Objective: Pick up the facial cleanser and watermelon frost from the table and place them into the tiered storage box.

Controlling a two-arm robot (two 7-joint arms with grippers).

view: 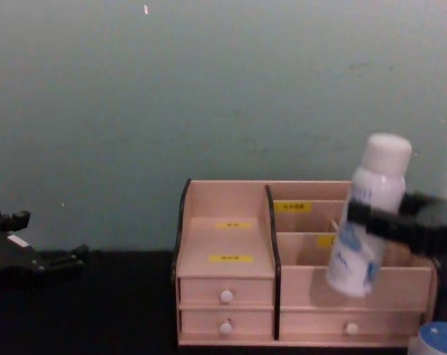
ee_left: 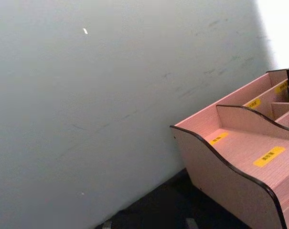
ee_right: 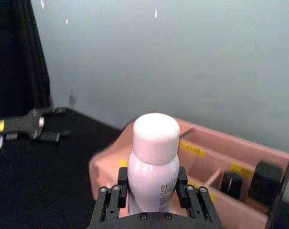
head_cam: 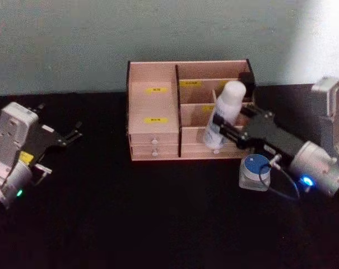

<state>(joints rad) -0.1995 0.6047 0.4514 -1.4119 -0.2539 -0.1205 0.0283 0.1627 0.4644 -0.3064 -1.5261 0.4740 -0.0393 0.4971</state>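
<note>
White round-capped facial cleanser (head_cam: 228, 103), blue print

You are looking at what is reading as a lab-style test bench: a table (head_cam: 130, 224) draped in black is standing against a plain pale wall (head_cam: 74, 39), and the tiered storage box (head_cam: 152, 103) is wearing tidy yellow labels (head_cam: 156, 120).

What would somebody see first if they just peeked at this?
First, the tall white facial cleanser, held tilted by the right claw, which is shut on it at the right-hand part of the tiered storage box. Next, the watermelon frost with its blue lid, sitting on the black table by the box's front right corner. The left claw rests open, far off to the left.
</note>
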